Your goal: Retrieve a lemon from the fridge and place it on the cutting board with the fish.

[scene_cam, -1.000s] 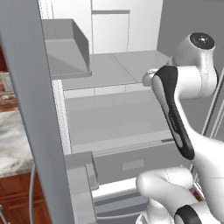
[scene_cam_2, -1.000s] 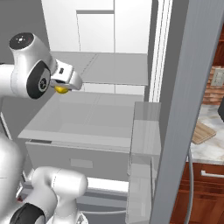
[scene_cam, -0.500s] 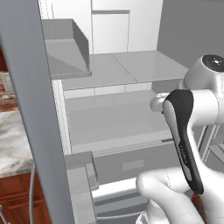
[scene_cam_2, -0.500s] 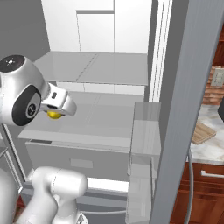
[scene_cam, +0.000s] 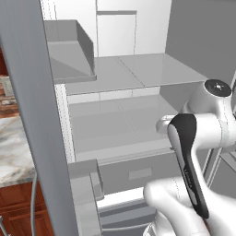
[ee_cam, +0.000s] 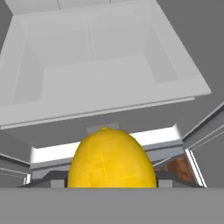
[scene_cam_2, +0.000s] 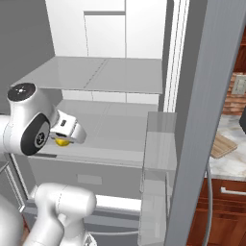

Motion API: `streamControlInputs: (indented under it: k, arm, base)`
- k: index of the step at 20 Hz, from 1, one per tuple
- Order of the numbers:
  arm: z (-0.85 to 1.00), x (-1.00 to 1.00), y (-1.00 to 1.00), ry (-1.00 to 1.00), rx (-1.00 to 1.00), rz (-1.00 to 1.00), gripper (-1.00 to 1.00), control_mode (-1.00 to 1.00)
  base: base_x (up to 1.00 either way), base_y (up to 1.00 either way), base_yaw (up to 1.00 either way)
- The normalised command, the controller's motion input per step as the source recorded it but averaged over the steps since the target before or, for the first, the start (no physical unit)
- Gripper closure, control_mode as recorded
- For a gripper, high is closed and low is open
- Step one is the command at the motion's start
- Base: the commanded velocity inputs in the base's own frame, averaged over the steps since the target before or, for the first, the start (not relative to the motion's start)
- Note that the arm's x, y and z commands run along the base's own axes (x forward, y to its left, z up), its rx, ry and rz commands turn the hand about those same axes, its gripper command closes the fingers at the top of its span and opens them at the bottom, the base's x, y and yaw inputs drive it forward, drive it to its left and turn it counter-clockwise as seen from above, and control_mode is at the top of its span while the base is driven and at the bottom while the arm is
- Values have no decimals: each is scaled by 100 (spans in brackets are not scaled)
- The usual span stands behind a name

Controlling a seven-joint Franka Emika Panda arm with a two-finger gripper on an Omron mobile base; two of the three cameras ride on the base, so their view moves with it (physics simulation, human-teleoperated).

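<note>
Lemon [ee_cam: 111, 159], small, bright yellow: your two-finger gripper [scene_cam_2: 61, 141] clamps it just before the open grey fridge's [scene_cam: 138, 78] shelves.

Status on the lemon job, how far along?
Done: the fridge is open and the lemon is picked, held in the gripper in front of the shelves. In hand: carrying it clear of the fridge. Left: taking it to the cutting board on the counter at right and setting it down.

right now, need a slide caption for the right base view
Pincer carrying the lemon in front of the open fridge, with the cutting board waiting on the counter at right.
</note>
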Motion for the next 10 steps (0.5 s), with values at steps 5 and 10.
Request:
streamControlInputs:
  k: [5, 10]
  arm:
    - [-23, 0, 0, 3, 0, 0, 100, -100]
    - [0, 0, 0, -2, 0, 0, 100, -100]
  base:
    - [0, 0, 0]
    - [0, 0, 0]
